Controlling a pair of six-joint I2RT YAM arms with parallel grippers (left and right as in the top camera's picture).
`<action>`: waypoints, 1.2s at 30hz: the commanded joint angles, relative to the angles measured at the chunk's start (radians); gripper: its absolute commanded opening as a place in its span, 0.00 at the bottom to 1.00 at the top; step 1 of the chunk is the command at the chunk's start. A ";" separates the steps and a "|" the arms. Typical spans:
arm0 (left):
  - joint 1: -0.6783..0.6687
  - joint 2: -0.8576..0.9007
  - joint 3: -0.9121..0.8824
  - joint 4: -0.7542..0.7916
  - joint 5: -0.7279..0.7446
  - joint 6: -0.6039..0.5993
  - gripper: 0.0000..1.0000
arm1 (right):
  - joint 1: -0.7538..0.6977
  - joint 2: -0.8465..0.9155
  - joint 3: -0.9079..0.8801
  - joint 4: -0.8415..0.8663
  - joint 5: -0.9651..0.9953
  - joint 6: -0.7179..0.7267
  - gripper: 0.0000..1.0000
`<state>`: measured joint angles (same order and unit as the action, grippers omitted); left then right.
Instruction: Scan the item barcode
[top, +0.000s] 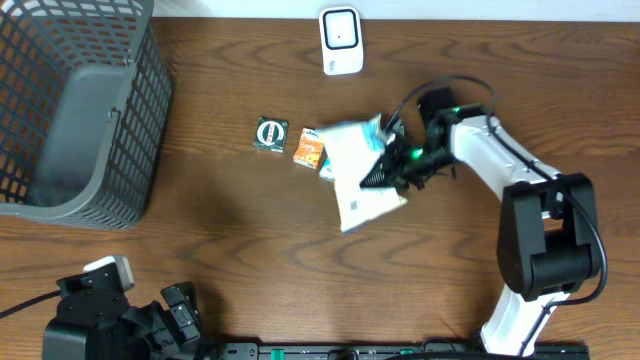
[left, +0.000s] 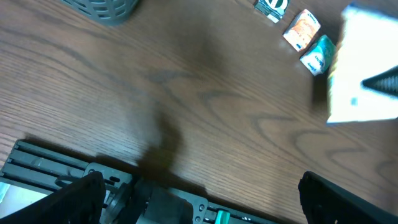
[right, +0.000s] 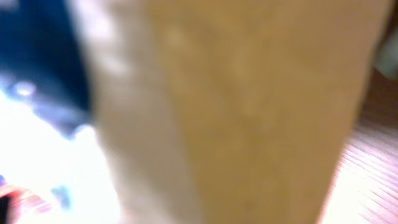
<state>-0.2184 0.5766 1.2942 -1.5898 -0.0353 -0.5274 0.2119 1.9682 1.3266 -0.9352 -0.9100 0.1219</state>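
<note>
**Overhead view.** The white and blue package (top: 352, 175) lay tilted near the middle of the wooden table (top: 230, 230), nearer than the white scanner (top: 341, 41), which stood at the far edge. The right gripper (top: 388, 168) met the package at its right side, with its fingers pressed together on it. The grip appeared to be on the package's edge, though the dark fingers hid the exact point of contact.

Three small items sat just left of the package:
- a dark green square item with a round white label (top: 270, 134), farthest left
- an orange packet (top: 308, 148)
- a teal packet (top: 326, 166), partly covered by the package

A grey mesh basket (top: 85, 110) occupied the far left corner. The left arm rested at the near left edge, well apart from the package.

**Left wrist view.** The left gripper (left: 199, 190) was spread wide with nothing between its dark fingers (left: 81, 199), well above bare wood. The package showed as a blurred pale block at the right edge of this view, with the three small items beside it.

**Right wrist view.** A blurred tan and white surface of the package (right: 236, 106) filled the picture, too close for any print or barcode to be made out.
</note>
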 joint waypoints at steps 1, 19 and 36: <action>0.004 0.001 0.000 0.001 -0.006 -0.009 0.98 | -0.027 -0.047 0.071 0.020 -0.338 -0.026 0.01; 0.004 0.001 0.000 0.001 -0.006 -0.009 0.97 | -0.052 -0.299 0.150 0.373 -0.169 0.325 0.01; 0.004 0.001 0.000 0.001 -0.006 -0.009 0.97 | 0.020 -0.345 0.150 0.188 0.143 0.210 0.01</action>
<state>-0.2184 0.5766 1.2942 -1.5898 -0.0353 -0.5274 0.2108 1.6424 1.4570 -0.6956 -0.9428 0.3805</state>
